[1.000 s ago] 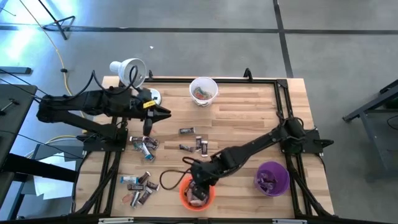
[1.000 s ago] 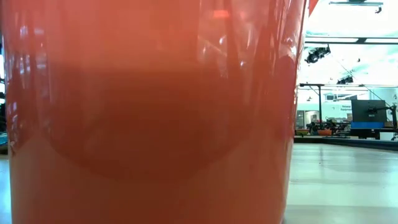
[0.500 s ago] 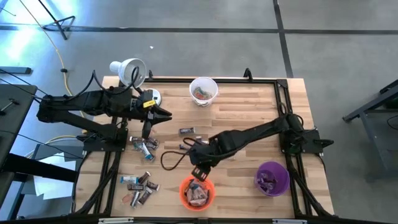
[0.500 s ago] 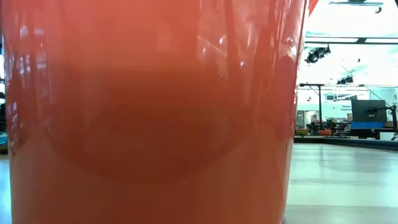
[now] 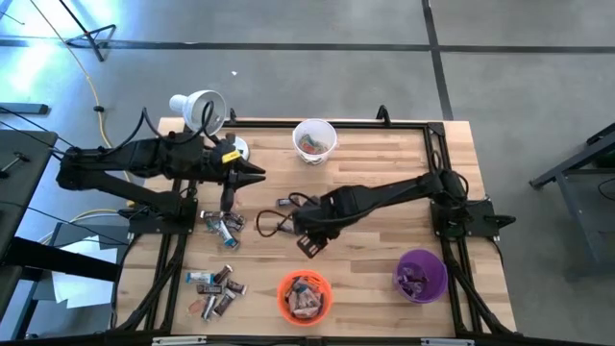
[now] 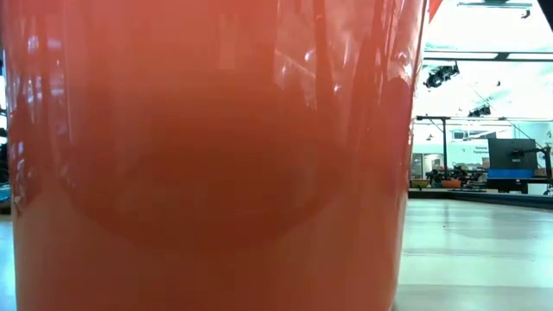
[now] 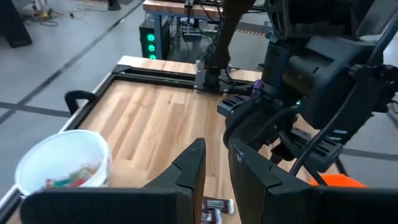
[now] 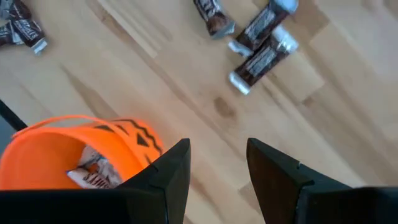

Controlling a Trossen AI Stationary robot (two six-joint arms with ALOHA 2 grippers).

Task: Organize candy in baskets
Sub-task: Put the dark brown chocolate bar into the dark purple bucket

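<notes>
Candy, small foil-wrapped bars [image 5: 216,286], partly sits in the round plastic baskets, orange [image 5: 305,296], purple [image 5: 420,274] and white [image 5: 314,140]; clusters remain on the wooden table [image 5: 375,183]. Right end effector [image 5: 309,246], fingers spread and empty, hovers mid-table; left end effector [image 5: 228,200] hangs nearly pressed together over more bars.

An orange basket [image 8: 74,149] with black jack-o'-lantern markings; purple basket [image 5: 421,274]; white basket [image 5: 314,140]; pale striped wood counter [image 5: 384,163].
</notes>
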